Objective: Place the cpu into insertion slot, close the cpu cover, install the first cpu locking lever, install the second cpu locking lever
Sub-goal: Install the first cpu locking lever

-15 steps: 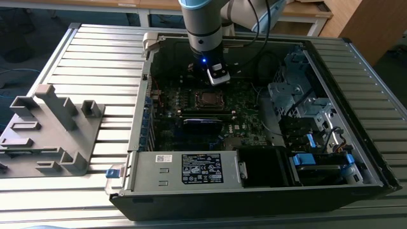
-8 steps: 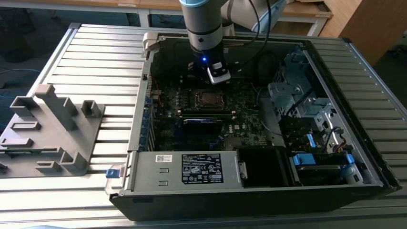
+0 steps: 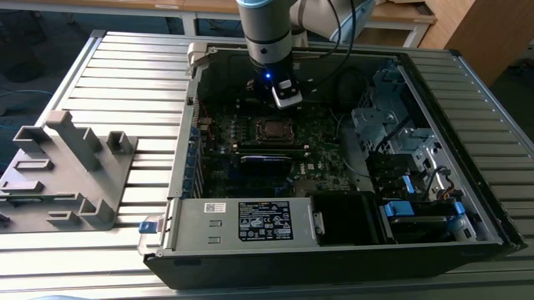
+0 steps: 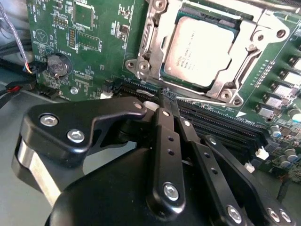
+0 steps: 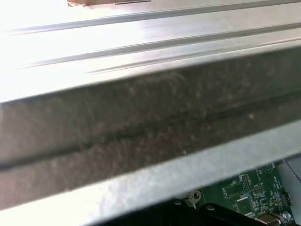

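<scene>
The cpu [image 4: 200, 47] lies flat in its socket on the green motherboard [image 4: 89, 42], its dull silver top facing up. Around it the silvery cpu cover [image 4: 225, 85] lies down flat, framing the chip. My gripper [image 4: 166, 96] hangs just beside the socket's edge, over the black memory slots [image 4: 221, 125]; its black fingers [image 4: 162, 132] meet at the tips with nothing between them. In the exterior view the gripper [image 3: 288, 99] is inside the open computer case, a little beyond the socket [image 3: 273, 129].
The case walls [image 3: 187, 125] ring the board. A power supply [image 3: 242, 222] sits at the near side and a drive cage [image 3: 401, 137] at the exterior view's right. A grey plastic fixture [image 3: 67, 169] rests on the slatted table. A coin battery [image 4: 57, 65] and cables [image 4: 14, 84] are close by.
</scene>
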Robot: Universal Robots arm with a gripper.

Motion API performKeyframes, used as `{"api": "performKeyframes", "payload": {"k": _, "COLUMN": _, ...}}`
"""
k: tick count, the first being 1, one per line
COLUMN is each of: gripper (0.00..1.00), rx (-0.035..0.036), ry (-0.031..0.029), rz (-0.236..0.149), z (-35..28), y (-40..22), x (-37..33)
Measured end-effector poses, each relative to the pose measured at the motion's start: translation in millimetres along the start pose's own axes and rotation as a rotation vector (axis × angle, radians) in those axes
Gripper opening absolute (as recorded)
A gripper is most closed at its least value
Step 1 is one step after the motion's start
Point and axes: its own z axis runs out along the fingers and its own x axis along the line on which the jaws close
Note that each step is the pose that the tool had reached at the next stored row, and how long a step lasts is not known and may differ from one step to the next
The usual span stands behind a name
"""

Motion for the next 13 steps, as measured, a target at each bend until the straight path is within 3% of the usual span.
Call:
{"api": "performKeyframes", "payload": {"k": 3, "gripper": 0.11, "rx": -0.0122, "ry": 0.0030, "rz": 0.003, "z": 0.1, "y": 0.2, "x": 0.1}}
{"api": "performKeyframes", "payload": {"k": 6, "gripper": 0.11, "rx": -0.0296, "ry": 0.0048, "rz": 0.006, "z": 0.4, "y": 0.1, "x": 0.4}}
{"api": "performKeyframes", "payload": {"k": 13, "gripper": 0.11, "rx": -0.0340, "ry": -0.0027, "rz": 0.005, "z": 1.0, "y": -2.4, "x": -0.2}}
